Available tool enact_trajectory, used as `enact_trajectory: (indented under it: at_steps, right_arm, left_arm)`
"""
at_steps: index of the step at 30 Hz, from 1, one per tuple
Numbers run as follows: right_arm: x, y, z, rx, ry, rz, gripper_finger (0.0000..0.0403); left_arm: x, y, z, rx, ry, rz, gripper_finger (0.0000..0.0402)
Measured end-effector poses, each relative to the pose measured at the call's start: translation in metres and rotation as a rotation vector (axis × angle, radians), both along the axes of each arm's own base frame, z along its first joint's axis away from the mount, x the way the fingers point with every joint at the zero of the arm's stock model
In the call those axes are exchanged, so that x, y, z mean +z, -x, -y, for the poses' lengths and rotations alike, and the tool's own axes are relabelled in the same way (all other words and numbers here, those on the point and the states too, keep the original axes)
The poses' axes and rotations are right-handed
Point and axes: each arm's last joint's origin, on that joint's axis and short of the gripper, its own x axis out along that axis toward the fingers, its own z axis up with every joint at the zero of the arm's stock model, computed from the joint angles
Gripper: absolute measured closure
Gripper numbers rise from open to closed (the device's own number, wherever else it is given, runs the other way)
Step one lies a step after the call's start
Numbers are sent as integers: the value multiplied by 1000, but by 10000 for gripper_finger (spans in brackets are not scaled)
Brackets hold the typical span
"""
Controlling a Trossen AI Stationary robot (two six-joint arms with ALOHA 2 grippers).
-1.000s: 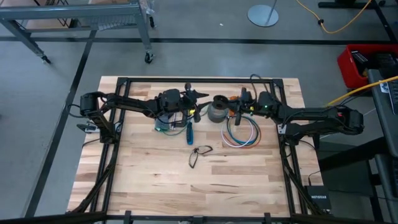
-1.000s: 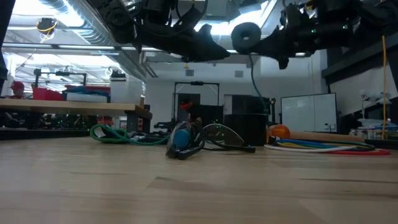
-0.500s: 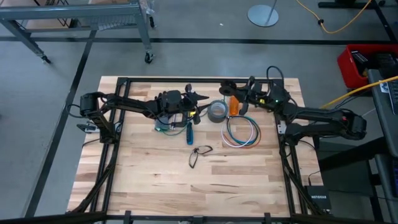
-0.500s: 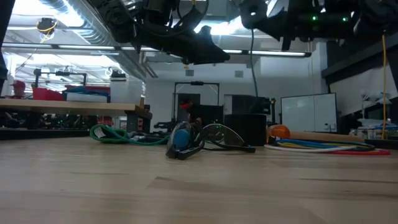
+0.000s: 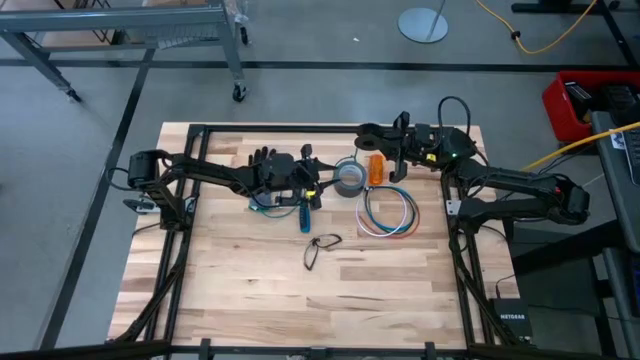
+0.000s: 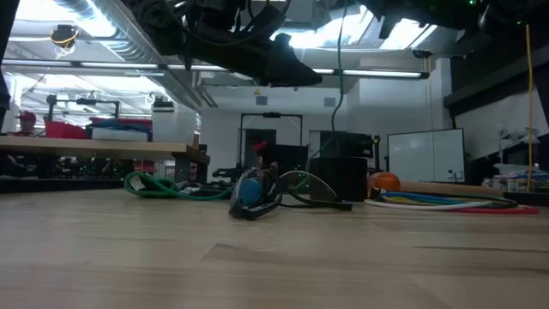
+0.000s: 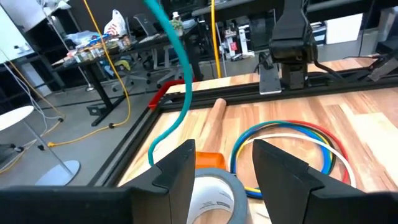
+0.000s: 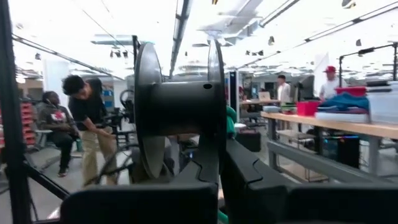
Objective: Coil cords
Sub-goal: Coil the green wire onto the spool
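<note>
- The cords (image 5: 389, 213), white, blue and red/orange, lie flat on the table (image 5: 300, 300) right of centre in the high view as 1 loose ring. In the low view they show as a thin stack at the right edge (image 6: 446, 203).
- Judged from that, the ring is already formed. Nothing binds it that I can see, so tidying or tying may remain.
- The left gripper (image 5: 318, 184) hovers just left of the grey tape roll (image 5: 348, 177), near the frame's middle. Its fingers (image 7: 180, 174) stand apart with nothing between them, the roll (image 7: 208, 193) just ahead and the cords (image 7: 283, 140) beyond.
- The right gripper (image 5: 385, 133) is raised at the upper right of the high view, away from the cords. Its fingers are closed on a dark empty spool (image 8: 180, 109), with a green cable (image 7: 177, 74) trailing below.
- An orange block (image 5: 376, 168) sits between roll and ring. Glasses (image 5: 320, 246) lie lower centre.
</note>
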Motion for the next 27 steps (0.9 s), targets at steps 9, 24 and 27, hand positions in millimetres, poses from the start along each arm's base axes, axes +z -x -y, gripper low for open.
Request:
enact_trajectory:
  at_steps: [9, 24, 27]
  right_arm:
    - [2, 0, -2, 78, -1, 1, 402]
    - [1, -1, -4, 128, 14, -10, 402]
    - [0, -2, -3, 129, 13, -14, 402]
  left_arm:
    - [1, 0, -2, 7, -4, 13, 249]
    - [-13, -21, -4, -2, 44, 271, 249]
    - [-15, -30, -6, 0, 58, 275, 249]
